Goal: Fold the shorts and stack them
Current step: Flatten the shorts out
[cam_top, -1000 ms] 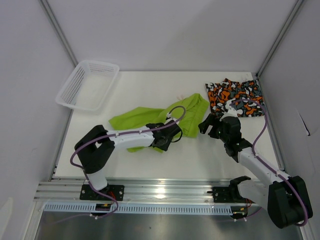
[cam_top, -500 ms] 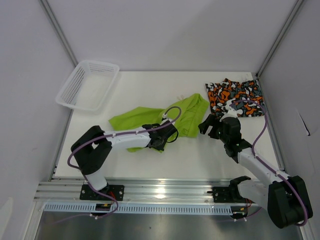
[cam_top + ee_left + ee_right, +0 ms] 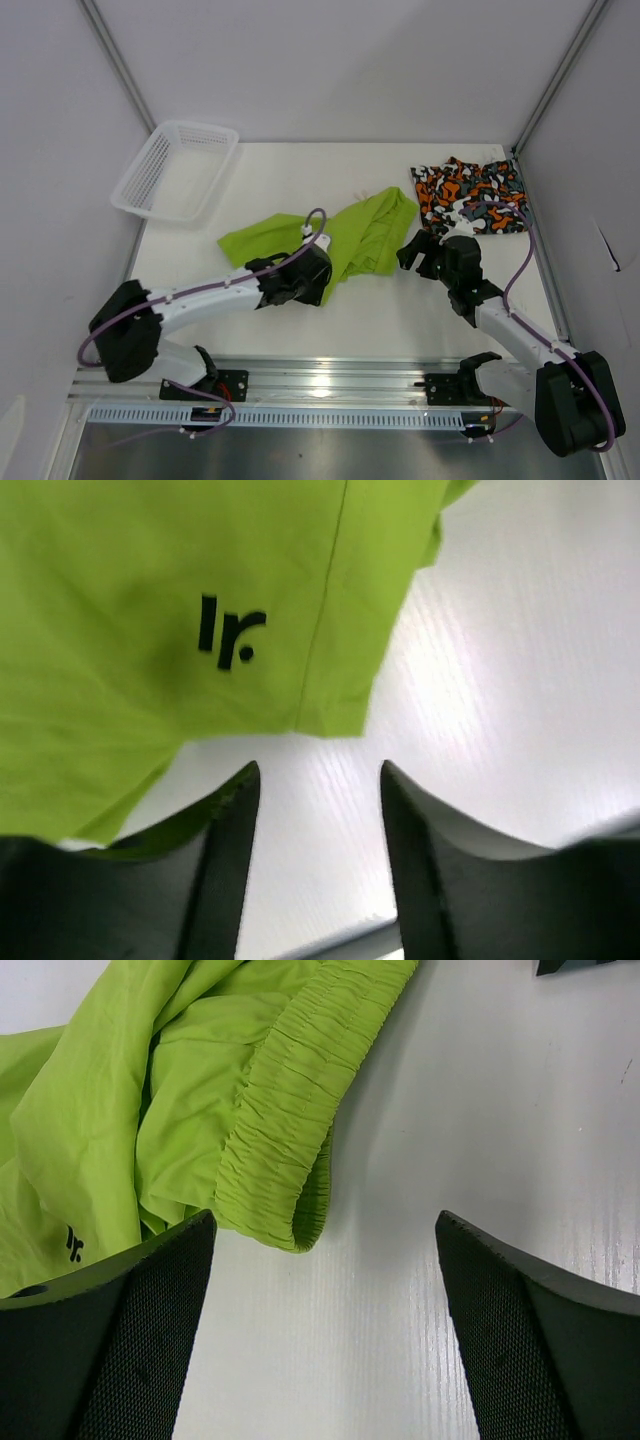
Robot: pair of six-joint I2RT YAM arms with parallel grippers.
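The left arm has drawn back and its gripper has risen a little since a second ago. Its elbow now sits far to the left, and its left gripper (image 3: 316,775) has come back a little toward the left along the near edge of the cloth. The right arm has almost not moved.

The lime green shorts (image 3: 365,230) lie in the middle of the table, not folded. One leg is spread toward the left and the thicker part is bunched toward the right. The gathered elastic waistband (image 3: 285,1110) curls at this right end in loose folds. A small black printed mark (image 3: 228,630) shows on the flat leg, close to a hem. A thin pale cord (image 3: 362,194) lies at the far edge of the shorts, too small to see well.

The camo shorts (image 3: 468,195), in orange, black, grey and white, lie flat in the far right corner, apart from the green pair.

The fingers of the left gripper stand a little apart with bare table between them, and they grip nothing. The hem of the green leg lies just ahead of them, and some green cloth lies beside the left finger. From above, this gripper and its wrist hide the near middle of the green shorts. The right gripper (image 3: 325,1218) is spread wide and holds nothing. It is just beside the end of the waistband and does not touch it.

A white mesh basket (image 3: 140,185) stands at the far left corner, well apart from both pairs.
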